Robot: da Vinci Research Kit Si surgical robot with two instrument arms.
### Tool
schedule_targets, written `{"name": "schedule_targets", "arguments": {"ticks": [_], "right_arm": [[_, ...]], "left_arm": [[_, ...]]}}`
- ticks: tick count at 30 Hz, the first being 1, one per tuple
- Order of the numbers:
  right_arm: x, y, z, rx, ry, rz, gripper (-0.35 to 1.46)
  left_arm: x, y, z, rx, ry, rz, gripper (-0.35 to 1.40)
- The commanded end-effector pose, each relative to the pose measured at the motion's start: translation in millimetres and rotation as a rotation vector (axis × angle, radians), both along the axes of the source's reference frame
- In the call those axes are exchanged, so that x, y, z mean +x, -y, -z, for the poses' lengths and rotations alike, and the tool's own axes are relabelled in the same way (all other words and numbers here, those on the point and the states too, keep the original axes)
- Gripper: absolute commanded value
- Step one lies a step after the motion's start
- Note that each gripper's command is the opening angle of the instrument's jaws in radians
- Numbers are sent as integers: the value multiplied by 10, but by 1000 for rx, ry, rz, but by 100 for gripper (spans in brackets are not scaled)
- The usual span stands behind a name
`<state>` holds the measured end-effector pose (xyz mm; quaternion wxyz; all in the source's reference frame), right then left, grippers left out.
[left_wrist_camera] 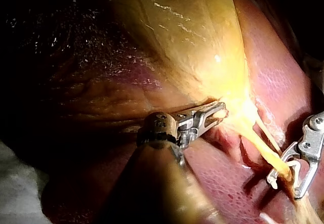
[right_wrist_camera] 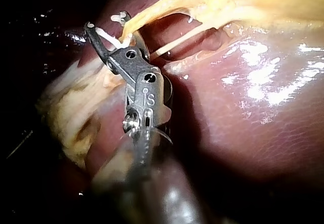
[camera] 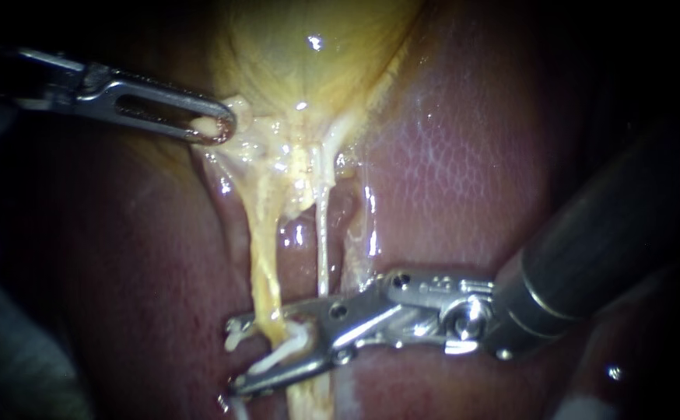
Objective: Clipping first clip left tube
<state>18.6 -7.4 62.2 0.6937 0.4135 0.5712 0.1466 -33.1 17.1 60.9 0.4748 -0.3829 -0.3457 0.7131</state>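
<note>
Left tube (camera: pixel 264 264): soft, slick, thin; tears easily.
Hold: right instrument (camera: pixel 233 354) jaws straddle it, carrying the clip (camera: pixel 278 356).
Left instrument (camera: pixel 219 124): jaws pinching gallbladder (camera: pixel 309 70).

Right instrument (right_wrist_camera: pixel 111 32) holds clip (right_wrist_camera: pixel 107 36) around yellow tube (right_wrist_camera: pixel 147 15).

gallbladder (camera: pixel 309 54): glossy yellow
liver (camera: pixel 464 155): dark pink-red, fine pale netted pattern
left tube (camera: pixel 264 272): pale yellow
clip (camera: pixel 287 352): white
right instrument (camera: pixel 239 354): silver tip, dark shaft
left instrument (camera: pixel 219 128): silver

The glossy liver (camera: pixel 464 171) bears everything; the yellow gallbladder (camera: pixel 309 62) rests on it; two tubes (camera: pixel 264 272) run across it.
</note>
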Motion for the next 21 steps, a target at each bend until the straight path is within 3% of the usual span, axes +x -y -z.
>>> {"name": "schedule_targets", "arguments": {"ticks": [1, 3, 13, 16, 18, 21], "right_arm": [[-2, -1, 0, -2, 5, -13, 21], [-4, -3, 1, -4, 12, -31, 14], [-13, -13, 5, 29, 24, -43, -35], [-17, -12, 5, 117, 72, -64, -35], [-19, -11, 6, 113, 82, -91, -35], [-20, -11, 6, 113, 86, -100, -35]], "left_arm": [[0, 0, 0, 0, 0, 0, -35], [0, 0, 0, 0, 0, 0, -35], [0, 0, 0, 0, 0, 0, -35], [0, 0, 0, 0, 0, 0, -35], [0, 0, 0, 0, 0, 0, -35], [0, 0, 0, 0, 0, 0, -35]]}}
